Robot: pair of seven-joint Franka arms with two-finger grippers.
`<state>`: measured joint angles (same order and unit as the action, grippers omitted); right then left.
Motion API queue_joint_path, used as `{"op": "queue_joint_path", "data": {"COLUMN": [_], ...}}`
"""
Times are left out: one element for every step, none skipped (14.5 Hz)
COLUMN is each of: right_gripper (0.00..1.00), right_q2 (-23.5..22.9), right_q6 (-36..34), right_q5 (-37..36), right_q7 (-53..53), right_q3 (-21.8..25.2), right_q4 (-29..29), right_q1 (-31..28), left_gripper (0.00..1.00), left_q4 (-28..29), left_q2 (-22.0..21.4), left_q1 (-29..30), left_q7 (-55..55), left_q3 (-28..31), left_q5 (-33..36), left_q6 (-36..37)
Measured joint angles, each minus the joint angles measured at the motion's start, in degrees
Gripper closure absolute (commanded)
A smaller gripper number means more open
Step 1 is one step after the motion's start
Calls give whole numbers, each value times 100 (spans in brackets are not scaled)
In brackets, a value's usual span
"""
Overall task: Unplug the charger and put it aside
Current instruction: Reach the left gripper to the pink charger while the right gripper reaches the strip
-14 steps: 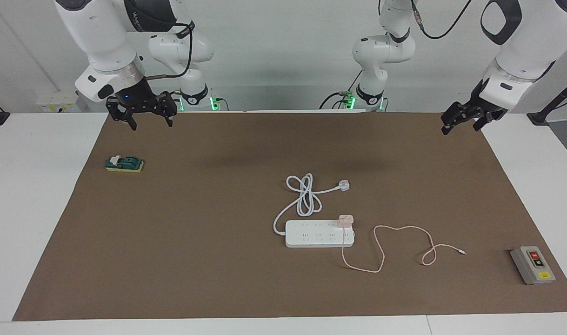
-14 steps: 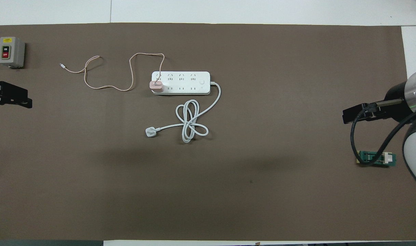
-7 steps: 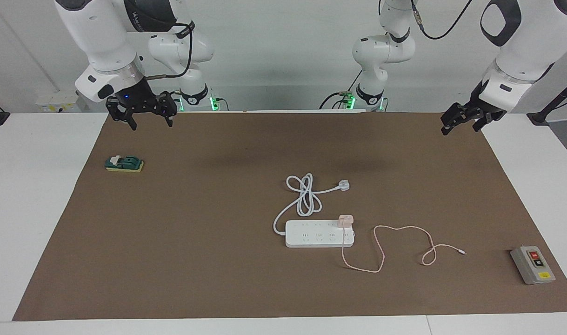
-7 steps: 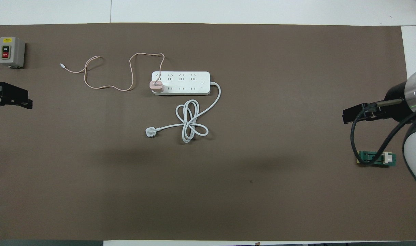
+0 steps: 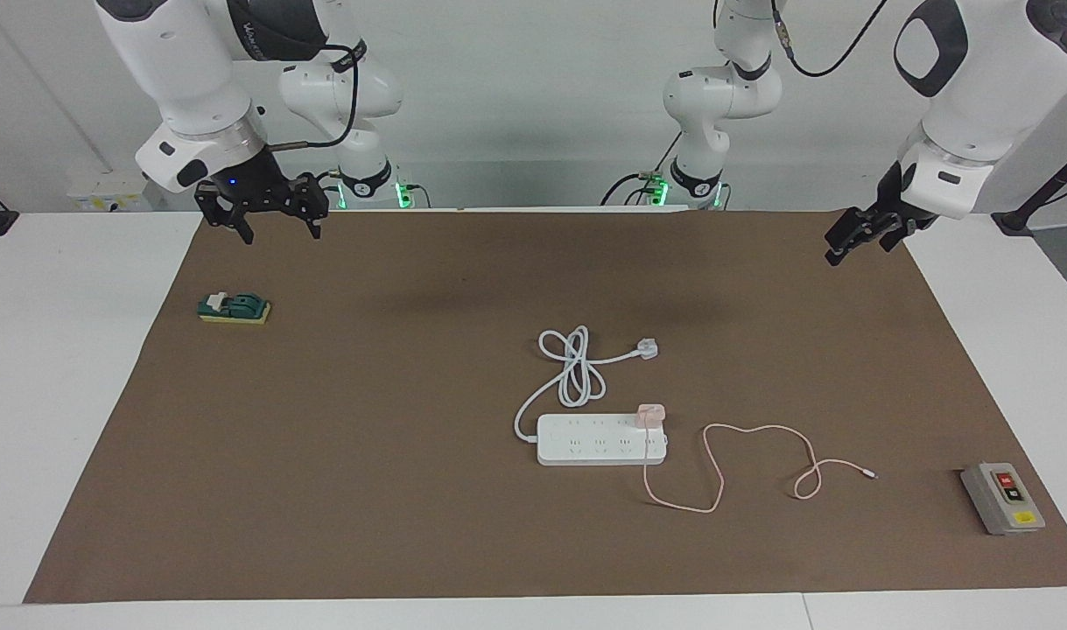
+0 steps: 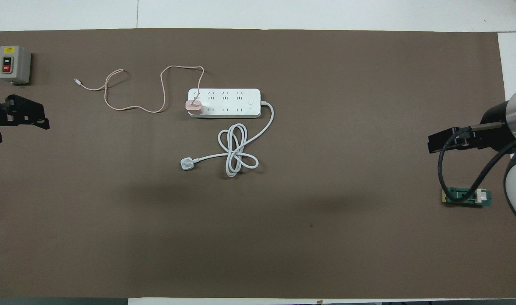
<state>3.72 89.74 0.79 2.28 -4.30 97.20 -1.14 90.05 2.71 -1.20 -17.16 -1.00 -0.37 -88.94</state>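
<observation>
The charger (image 5: 650, 414), a pale pink cube, sits plugged into the end socket of the white power strip (image 5: 599, 442) toward the left arm's end. It also shows in the overhead view (image 6: 194, 106), as does the strip (image 6: 224, 103). Its thin pink cable (image 5: 717, 477) loops over the mat to a tiny white connector (image 5: 872, 475). My left gripper (image 5: 852, 245) is open and empty, up in the air over the mat's edge at the left arm's end; it shows in the overhead view too (image 6: 18, 127). My right gripper (image 5: 275, 229) is open and empty, raised over the mat's side at the right arm's end.
The strip's thick white cord lies coiled nearer to the robots and ends in a white plug (image 5: 646, 347). A grey switch box (image 5: 1001, 497) stands at the left arm's end of the brown mat (image 5: 367, 525). A green and yellow block (image 5: 234, 308) lies at the right arm's end.
My left gripper has shifted a little inward over the mat and turned. My right gripper has barely moved. The charger stays plugged in.
</observation>
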Motion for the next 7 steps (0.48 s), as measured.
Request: {"op": "queue_joint_path", "data": {"right_gripper": [0, 0, 0, 0, 0, 0, 0], "right_q2": [-1, -6, -26, -71, -166, -293, -464], "right_q6": [11, 54, 124, 180, 278, 430, 626], "right_q5": [10, 88, 291, 505, 702, 899, 1102], "right_q7": [301, 670, 1067, 1456, 1924, 2369, 2850], "right_q3": [-17, -41, -62, -69, -75, -80, -83], "right_q4": [18, 50, 91, 130, 168, 188, 198], "right_q1": [3, 7, 24, 71, 149, 246, 376], "left_gripper": [0, 0, 0, 0, 0, 0, 0], "left_q4": [-5, -26, -64, -120, -208, -297, -388], "left_q2": [74, 196, 356, 525, 737, 923, 1107], "left_q1": [-82, -186, -307, -418, -542, -643, -740], "left_q7": [-384, -780, -1214, -1689, -2264, -2760, -3195], "left_q3": [-4, -6, -7, -11, -15, -18, -16], "left_q5": [0, -1, -5, -17, -42, -66, -79], "left_q6": [-22, -62, -124, -177, -273, -395, -488]}}
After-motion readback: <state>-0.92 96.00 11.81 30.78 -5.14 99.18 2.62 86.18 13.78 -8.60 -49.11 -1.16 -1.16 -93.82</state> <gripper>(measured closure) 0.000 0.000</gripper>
